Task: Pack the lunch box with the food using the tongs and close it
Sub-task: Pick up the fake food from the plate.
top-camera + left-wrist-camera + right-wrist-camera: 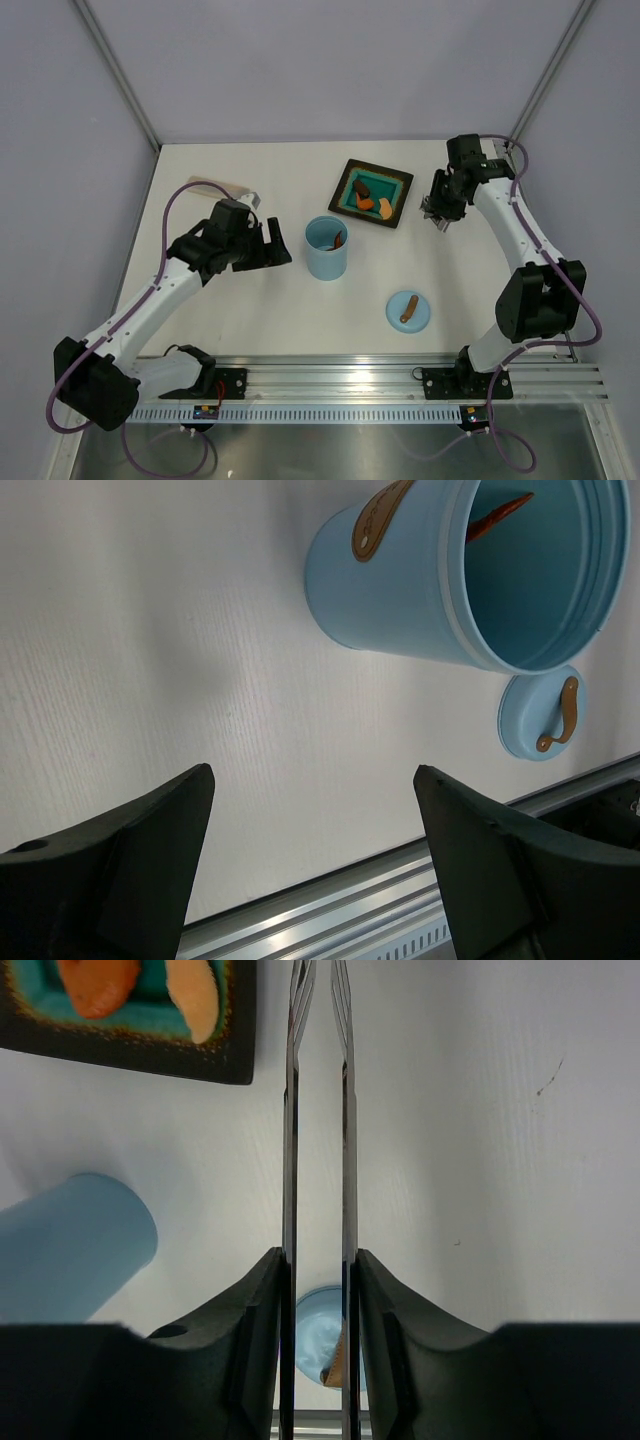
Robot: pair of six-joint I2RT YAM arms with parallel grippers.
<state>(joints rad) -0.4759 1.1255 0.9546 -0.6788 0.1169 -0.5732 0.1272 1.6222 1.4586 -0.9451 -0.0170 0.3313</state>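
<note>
Right end effector [318, 1270] partly closed on slim silvery metal tongs [291, 1140], one flat arm against each finger, both arms pinched near parallel with a narrow gap between. Tong tips out of the wrist view, so impossible to tell what, if anything, sits between them.

Left end effector [312, 780] wide open and empty, held over the white desk [300, 330] near the light blue plastic cylinder lunch box [326, 252]. Lunch box upright and lidless, with one orange-brown piece [497, 515] inside. Round blue lid [408, 310] with brown bar lying flat on the desk, nearer the arm bases.

Remaining small orange and brown food pieces [372, 200] on the square teal dark-rimmed plate [383, 170], just left of the tongs and not touching them.

Food judged light, probably soft and a little slick: best nipped across the middle with a gentle squeeze. Tongs likely stiff, springy and smooth, prone to twisting between the fingers, so best gripped well back on both arms. Lunch box probably light and easy to topple.
</note>
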